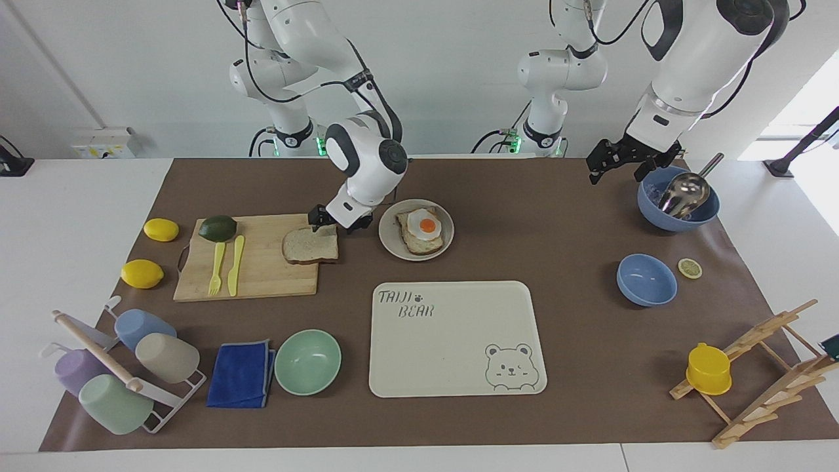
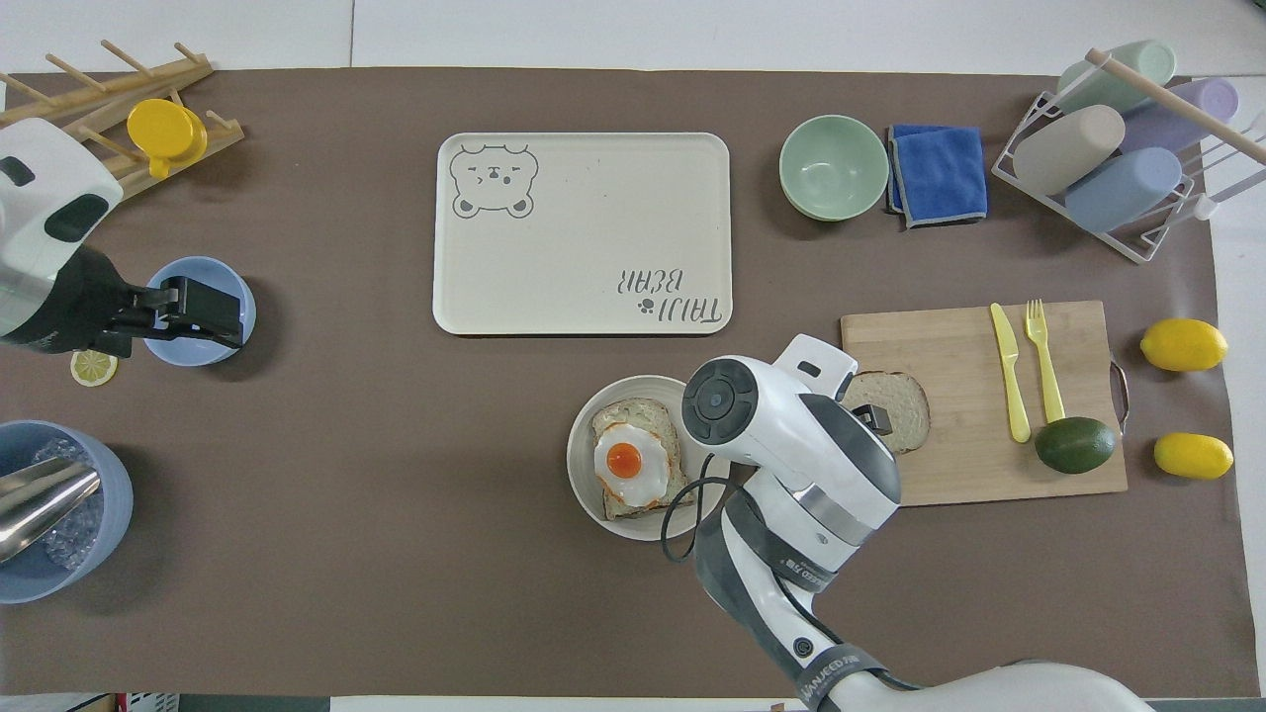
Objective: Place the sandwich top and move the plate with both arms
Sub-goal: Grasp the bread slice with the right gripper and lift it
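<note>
The sandwich top [image 1: 311,245], a pale speckled slice with a brown crust, is shown lying flat on the corner of the wooden cutting board [image 1: 262,275] that is nearest the plate [image 1: 390,244]; its rounded top is turned toward the right arm's end of the table and its flat base toward the plate, so that its long axis runs along the length of the table. The right gripper [image 1: 337,225] is seen low at the slice's edge nearer the robots, its jaws parted and nothing grasped; whether the fingertips touch the bread cannot be told. The small round beige-grey plate is set beside the board, toward the left arm's end, and a toast slice with a fried egg [image 1: 422,229] is carried on it. Farther from the robots than the plate lies a cream tray [image 1: 452,367], on which the words "TAIJI BEAR" and a bear drawing can be read. The left gripper [image 1: 616,164] is held in the air, jaws spread and empty, near a small empty blue bowl [image 1: 662,219]; this arm is at rest.
</note>
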Motion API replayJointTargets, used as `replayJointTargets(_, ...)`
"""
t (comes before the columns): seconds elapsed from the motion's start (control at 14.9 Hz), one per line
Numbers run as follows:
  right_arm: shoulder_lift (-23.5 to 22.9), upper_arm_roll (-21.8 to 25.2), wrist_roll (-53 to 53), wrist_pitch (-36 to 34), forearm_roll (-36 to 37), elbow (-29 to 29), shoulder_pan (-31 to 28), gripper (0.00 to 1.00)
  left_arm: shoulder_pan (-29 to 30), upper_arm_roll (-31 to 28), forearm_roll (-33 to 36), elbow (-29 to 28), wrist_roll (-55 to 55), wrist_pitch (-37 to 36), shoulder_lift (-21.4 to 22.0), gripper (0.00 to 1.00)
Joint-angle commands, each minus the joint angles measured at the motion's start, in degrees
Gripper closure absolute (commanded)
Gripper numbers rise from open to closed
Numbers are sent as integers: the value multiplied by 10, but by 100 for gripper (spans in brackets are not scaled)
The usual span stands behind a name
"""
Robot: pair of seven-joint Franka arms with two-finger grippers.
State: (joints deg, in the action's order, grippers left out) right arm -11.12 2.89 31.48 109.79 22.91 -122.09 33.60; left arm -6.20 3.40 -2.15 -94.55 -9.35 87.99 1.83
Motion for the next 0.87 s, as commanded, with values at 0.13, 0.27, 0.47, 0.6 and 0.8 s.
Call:
replayJointTargets(0.13,2,1,11,36,28,-24,-13,8,1,4,11,-5,3,5,4,0)
replayJointTargets(0.27,2,1,8,39,42,-27,-18,8,1,4,11,-5,2,7,4,0)
replayJointTargets(0.47,2,1,8,56,45,-38,-26,8,1,4,11,-6,2,20,3,0)
replayJointTargets(0.6,4,1,9,71,45,-48,-28,8,1,4,11,-6,2,25,2,0)
replayJointTargets(0.8,3,1,5,65,49,-44,-28,53,0,5,10,-5,2,29,2,0)
